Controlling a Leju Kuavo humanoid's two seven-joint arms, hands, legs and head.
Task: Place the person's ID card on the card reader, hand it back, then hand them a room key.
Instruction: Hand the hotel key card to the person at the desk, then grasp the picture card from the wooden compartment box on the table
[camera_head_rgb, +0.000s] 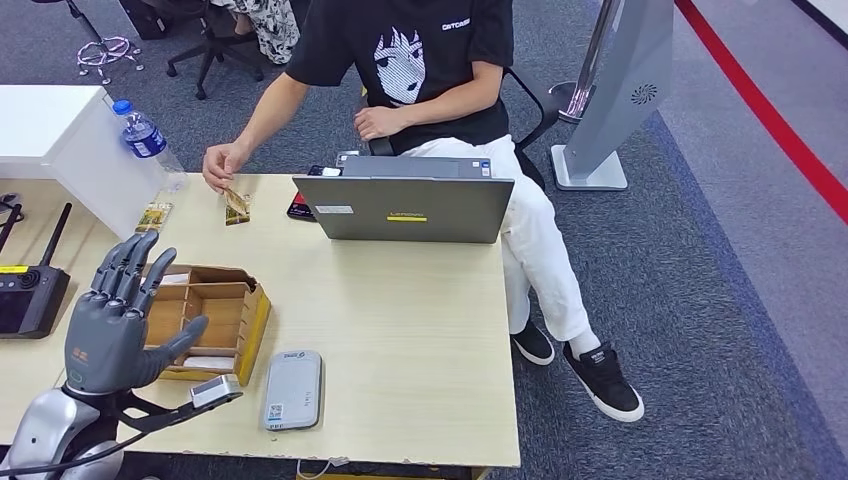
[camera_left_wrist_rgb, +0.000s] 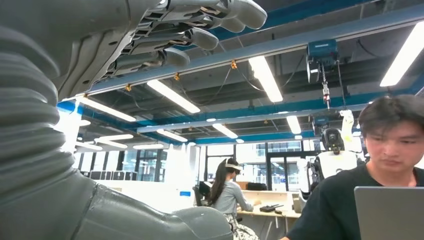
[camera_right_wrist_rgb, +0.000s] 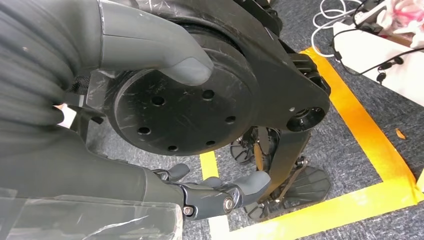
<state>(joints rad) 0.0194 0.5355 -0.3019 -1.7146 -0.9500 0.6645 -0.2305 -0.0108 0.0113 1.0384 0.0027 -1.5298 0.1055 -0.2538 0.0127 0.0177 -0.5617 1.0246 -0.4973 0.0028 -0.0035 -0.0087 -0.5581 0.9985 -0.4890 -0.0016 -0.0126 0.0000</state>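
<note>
The robot's grey many-fingered left hand (camera_head_rgb: 112, 320) is raised above the near left part of the pale wooden table (camera_head_rgb: 400, 330), its fingers spread apart and upright, nothing held in them. A small golden-brown card (camera_head_rgb: 237, 205), taken to be the ID card, is pinched in the seated person's hand (camera_head_rgb: 222, 165) at the far edge of the table, well apart from the robot. The flat grey rounded card reader (camera_head_rgb: 293, 389) lies near the front edge, just beside the open wooden compartment box (camera_head_rgb: 215, 320). The right hand (camera_right_wrist_rgb: 165, 55) is seen hanging beside the robot's body, fingers loosely curled, with nothing visibly held. A slip at handover is judged likely, as a thin card offered flat gives little to grip; the box could also be knocked during the reach.
</note>
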